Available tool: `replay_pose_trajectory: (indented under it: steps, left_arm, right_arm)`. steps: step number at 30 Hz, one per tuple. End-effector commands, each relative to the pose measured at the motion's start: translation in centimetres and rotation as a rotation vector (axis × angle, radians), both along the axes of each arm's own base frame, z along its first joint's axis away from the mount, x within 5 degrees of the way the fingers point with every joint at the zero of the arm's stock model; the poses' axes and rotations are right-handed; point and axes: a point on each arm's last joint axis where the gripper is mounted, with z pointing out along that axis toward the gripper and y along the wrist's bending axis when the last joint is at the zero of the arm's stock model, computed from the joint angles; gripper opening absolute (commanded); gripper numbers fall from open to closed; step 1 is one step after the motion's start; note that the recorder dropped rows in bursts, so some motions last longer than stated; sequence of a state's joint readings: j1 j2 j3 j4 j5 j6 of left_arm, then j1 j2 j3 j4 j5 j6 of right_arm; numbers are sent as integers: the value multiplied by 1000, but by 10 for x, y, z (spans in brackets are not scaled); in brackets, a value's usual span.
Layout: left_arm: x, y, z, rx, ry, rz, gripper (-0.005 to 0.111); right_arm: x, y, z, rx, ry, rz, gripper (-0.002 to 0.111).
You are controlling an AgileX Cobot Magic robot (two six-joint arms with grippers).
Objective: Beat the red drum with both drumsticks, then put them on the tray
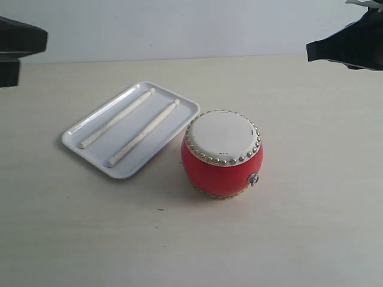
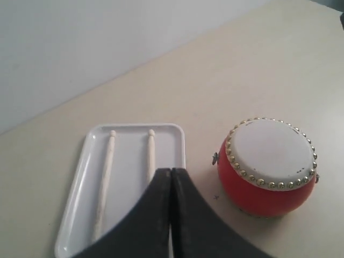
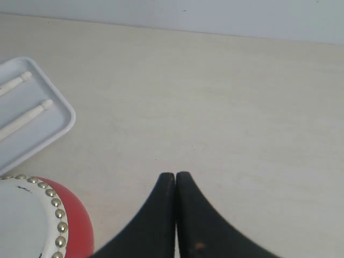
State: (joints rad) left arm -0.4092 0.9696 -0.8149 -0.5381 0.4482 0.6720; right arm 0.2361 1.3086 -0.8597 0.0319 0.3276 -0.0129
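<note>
Both sticks are lying inside the tray (image 1: 70, 139), one (image 1: 118, 118) beside the other (image 1: 143, 133). They are roughly parallel and apart, with their small rounded tips pointing the same way. The low raised rim is likely keeping them from rolling off.

The drum (image 1: 221, 152) is standing upright on the table (image 1: 299, 227), just beside the tray's long edge and not quite touching it. That is probably so a stick needs only a short carry between the two.

The left pincer (image 2: 171, 171) is hanging high up, off to the left of the tray, its black fingers pressed together and gripping nothing. The right pincer (image 3: 175, 174) is hovering over bare table beside the drum, likewise closed and empty.

With no stick in hand, I am reading this as either the very start or the very end of the task; the pictures are not telling which.

The sticks are looking pale, slim and matte, like plain wood. The tray is showing smooth white plastic with rounded corners. The drum is bulging like a barrel, glossy red, with a cream skin ringed by silver studs and a small metal ring at its side.
</note>
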Motion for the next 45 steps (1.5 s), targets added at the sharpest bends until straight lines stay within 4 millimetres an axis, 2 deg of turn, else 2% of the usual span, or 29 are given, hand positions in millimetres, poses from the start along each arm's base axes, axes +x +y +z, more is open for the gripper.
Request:
replay_pose_trajectory:
  steps: [1, 5, 10, 16, 22, 27, 32, 37, 42, 45]
  left_arm:
    - [-27, 22, 17, -38, -16, 48, 0]
    - [-52, 45, 30, -150, -3, 179, 0]
    - [-89, 62, 43, -199, -99, 273, 0]
    - [-139, 67, 49, -197, -219, 311, 0]
    - [-169, 67, 47, -172, -288, 299, 0]
    - [-171, 68, 44, -166, -290, 300, 0]
    - [-158, 84, 30, -209, -299, 499, 0]
    - [-146, 98, -5, -233, -294, 674, 0]
    - [-143, 100, -42, -238, -319, 684, 0]
    - [-144, 99, -57, -269, -383, 676, 0]
  right_arm:
    - [1, 0, 2, 6, -10, -5, 0]
    - [1, 0, 2, 6, -10, -5, 0]
    - [1, 0, 2, 6, -10, -5, 0]
    - [1, 0, 2, 6, -10, -5, 0]
    - [1, 0, 2, 6, -10, -5, 0]
    - [1, 0, 2, 6, -10, -5, 0]
    - [1, 0, 2, 6, -10, -5, 0]
    - [1, 0, 2, 6, -10, -5, 0]
    - [1, 0, 2, 6, -10, -5, 0]
    - [1, 0, 2, 6, -10, -5, 0]
